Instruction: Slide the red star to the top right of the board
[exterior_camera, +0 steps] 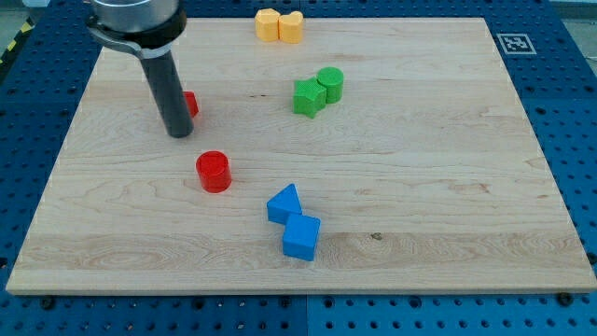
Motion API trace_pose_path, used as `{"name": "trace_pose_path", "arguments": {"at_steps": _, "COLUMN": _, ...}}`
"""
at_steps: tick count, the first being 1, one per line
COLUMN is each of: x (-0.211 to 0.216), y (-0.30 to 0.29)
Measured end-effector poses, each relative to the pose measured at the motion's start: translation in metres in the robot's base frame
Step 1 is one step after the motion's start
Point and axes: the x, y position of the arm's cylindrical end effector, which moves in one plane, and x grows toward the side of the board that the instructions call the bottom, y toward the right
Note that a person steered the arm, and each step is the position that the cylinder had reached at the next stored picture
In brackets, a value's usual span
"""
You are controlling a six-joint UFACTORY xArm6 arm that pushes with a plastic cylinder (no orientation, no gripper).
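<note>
A red block (190, 104), mostly hidden behind my rod, sits at the board's upper left; its shape cannot be made out. My tip (179, 133) rests on the board just left of and below this block, touching or nearly touching it. A red cylinder (214, 172) stands below and to the right of my tip.
Two yellow blocks (279, 26) sit together at the board's top edge. A green star-like block (308, 96) and a green cylinder (330, 83) touch above centre. A blue triangle (284, 204) and a blue cube (301, 236) touch near the bottom centre.
</note>
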Motion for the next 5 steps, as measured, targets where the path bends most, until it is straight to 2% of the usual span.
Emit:
{"name": "trace_pose_path", "arguments": {"at_steps": 1, "x": -0.002, "y": -0.04}}
{"name": "trace_pose_path", "arguments": {"at_steps": 2, "x": -0.028, "y": -0.071}}
{"name": "trace_pose_path", "arguments": {"at_steps": 3, "x": -0.041, "y": -0.063}}
{"name": "trace_pose_path", "arguments": {"at_steps": 5, "x": -0.041, "y": -0.001}}
